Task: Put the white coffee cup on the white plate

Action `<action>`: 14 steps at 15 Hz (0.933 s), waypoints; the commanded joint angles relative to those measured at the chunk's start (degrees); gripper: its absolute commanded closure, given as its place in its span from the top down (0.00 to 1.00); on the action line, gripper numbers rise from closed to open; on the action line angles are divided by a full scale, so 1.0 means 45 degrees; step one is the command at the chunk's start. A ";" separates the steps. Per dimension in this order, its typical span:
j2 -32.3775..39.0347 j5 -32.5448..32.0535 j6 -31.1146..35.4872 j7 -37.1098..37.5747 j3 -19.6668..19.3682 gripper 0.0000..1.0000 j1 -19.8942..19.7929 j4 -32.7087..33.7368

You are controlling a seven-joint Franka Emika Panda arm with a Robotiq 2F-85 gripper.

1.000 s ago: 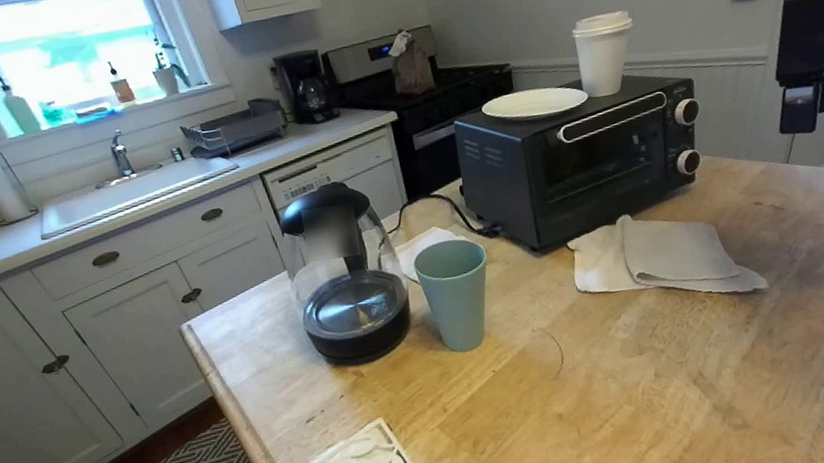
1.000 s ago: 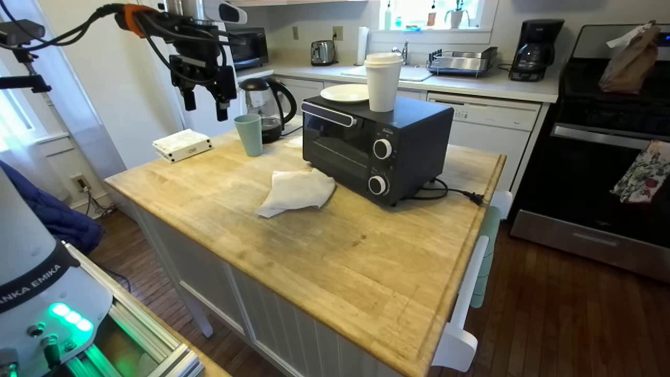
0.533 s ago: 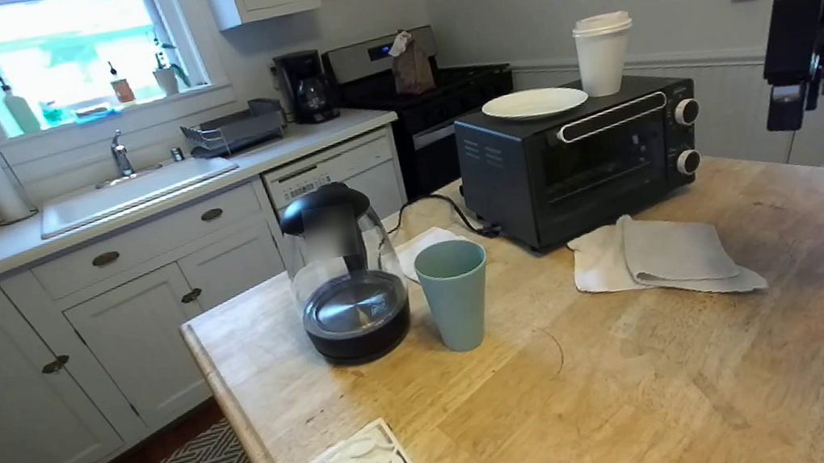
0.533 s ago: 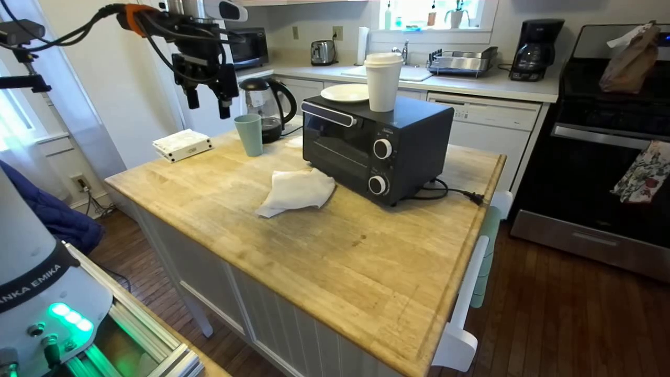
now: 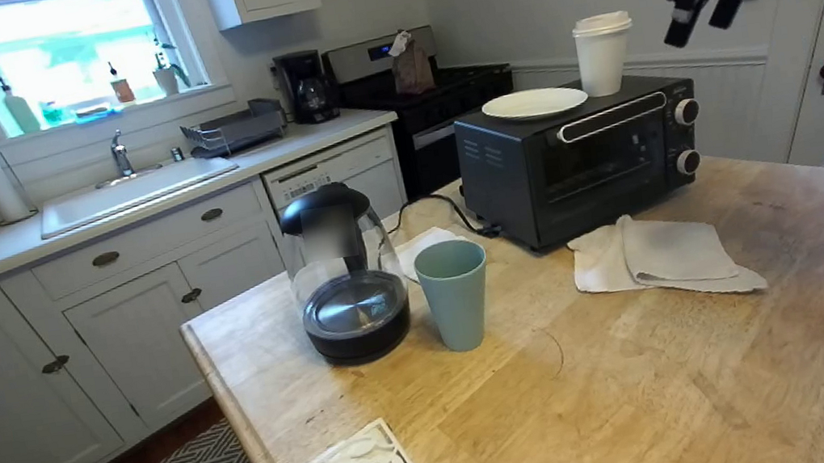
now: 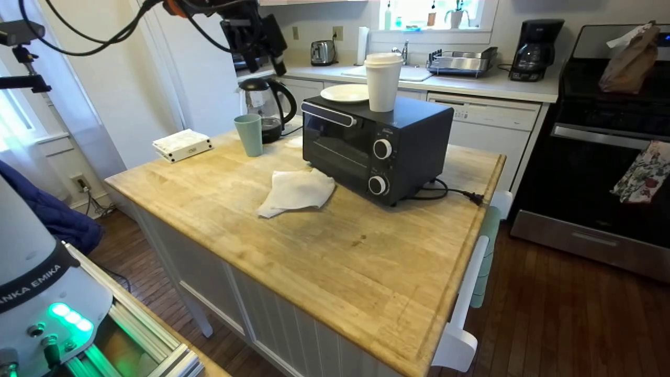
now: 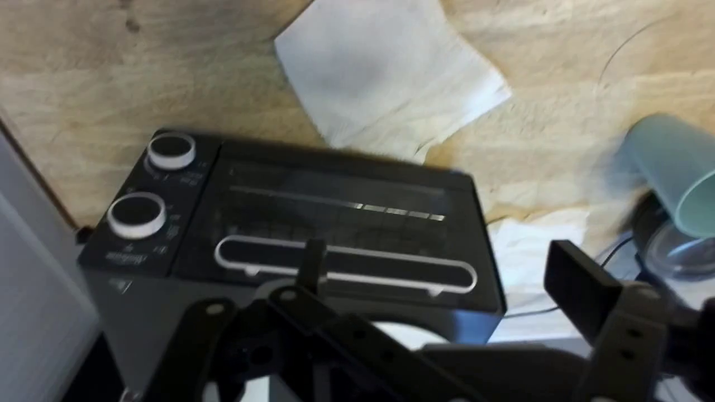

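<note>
White coffee cup [image 6: 382, 84] beside plate [image 6: 343, 94] on oven [image 6: 411, 149], tool [image 5: 701, 27] spread wide, arm base [image 6: 44, 301] reading "EMIKA"

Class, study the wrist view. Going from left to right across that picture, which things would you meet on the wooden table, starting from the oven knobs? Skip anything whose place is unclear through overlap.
Two oven knobs → folded cloth → white sheet → green cup.
</note>
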 commanded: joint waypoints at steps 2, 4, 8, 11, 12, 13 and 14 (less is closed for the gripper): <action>0.2452 -0.1558 0.1385 0.1980 0.0261 1.00 -0.1509 0.2868; 0.3528 -0.1903 0.1363 0.3152 0.0243 1.00 -0.1956 0.4225; 0.5813 -0.1496 0.0518 0.5201 -0.0214 1.00 -0.2031 0.7221; 0.5466 -0.1366 0.0594 0.4939 -0.0601 1.00 -0.1690 0.6782; 0.5824 -0.1343 0.0438 0.5123 -0.0653 1.00 -0.1663 0.7222; 0.6049 -0.1327 0.0382 0.5224 -0.0674 1.00 -0.1643 0.7485; 0.6155 -0.1320 0.0363 0.5275 -0.0682 1.00 -0.1628 0.7606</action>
